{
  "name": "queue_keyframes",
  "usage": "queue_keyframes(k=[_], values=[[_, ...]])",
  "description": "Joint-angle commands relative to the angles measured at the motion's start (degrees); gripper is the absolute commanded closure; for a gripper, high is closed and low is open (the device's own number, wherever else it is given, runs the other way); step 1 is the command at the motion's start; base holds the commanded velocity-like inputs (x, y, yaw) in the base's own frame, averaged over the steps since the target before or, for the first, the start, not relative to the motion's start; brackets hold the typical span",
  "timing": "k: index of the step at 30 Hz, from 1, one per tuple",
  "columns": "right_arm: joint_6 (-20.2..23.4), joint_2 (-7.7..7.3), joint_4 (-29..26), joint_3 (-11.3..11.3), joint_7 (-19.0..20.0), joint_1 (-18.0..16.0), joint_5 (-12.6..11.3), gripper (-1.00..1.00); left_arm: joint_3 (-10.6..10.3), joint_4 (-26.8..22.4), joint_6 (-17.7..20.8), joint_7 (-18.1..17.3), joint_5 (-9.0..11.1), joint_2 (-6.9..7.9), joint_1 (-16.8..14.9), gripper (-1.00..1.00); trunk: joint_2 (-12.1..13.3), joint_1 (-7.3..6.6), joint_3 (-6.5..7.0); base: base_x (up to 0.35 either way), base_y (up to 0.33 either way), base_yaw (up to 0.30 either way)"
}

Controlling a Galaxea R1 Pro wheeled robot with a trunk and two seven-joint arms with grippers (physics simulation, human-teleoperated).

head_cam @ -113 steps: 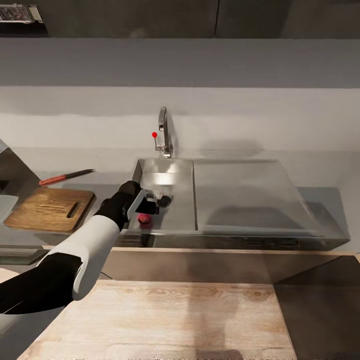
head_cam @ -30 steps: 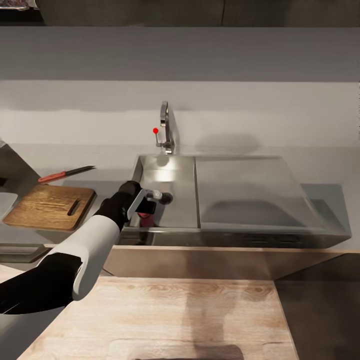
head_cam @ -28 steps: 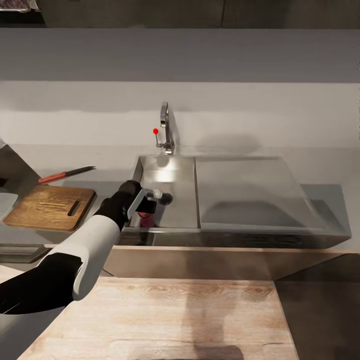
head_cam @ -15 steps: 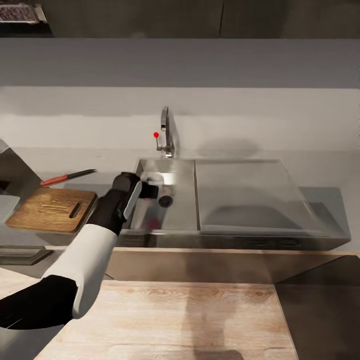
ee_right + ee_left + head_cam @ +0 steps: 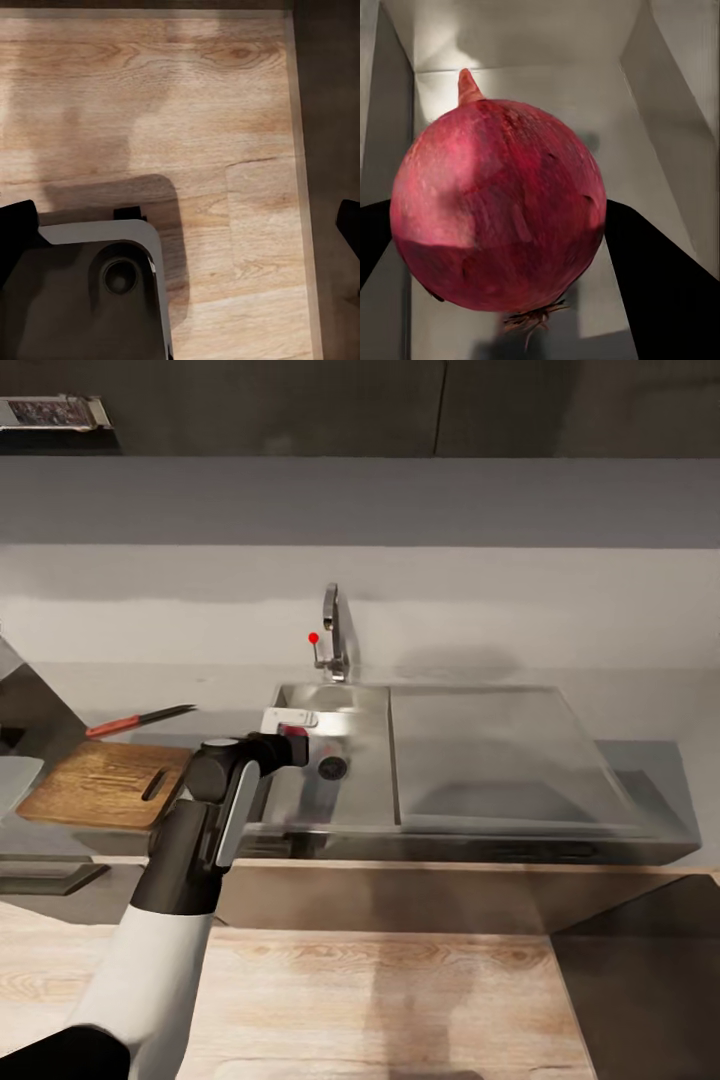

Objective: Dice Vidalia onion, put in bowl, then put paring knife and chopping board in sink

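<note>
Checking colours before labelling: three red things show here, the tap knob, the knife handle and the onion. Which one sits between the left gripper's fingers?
The Vidalia onion, round and pinkish-red, clamped between the left gripper's dark fingers above the sink.

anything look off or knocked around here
Nothing stands out. The Vidalia onion is whole and sits squarely between the left gripper's fingers above the sink. The chopping board lies flat on the countertop, the paring knife just behind it. No spills show.
</note>
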Motion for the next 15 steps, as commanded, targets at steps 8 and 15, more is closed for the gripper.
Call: queue_keyframes(k=[8,15], values=[[-0.1,-0.01,-0.1,0.0,-0.1,0.0,-0.1,-1.0,-0.1,-1.1,0.3,0.0,0.1,0.0,0.5,1.0,-0.1,0.04,0.64,-0.135,0.11,0.0],[-0.1,-0.01,-0.1,0.0,-0.1,0.0,-0.1,-1.0,-0.1,-1.2,0.3,0.0,0.1,0.01,0.5,1.0,-0.1,0.04,1.27,-0.227,0.187,0.0]])
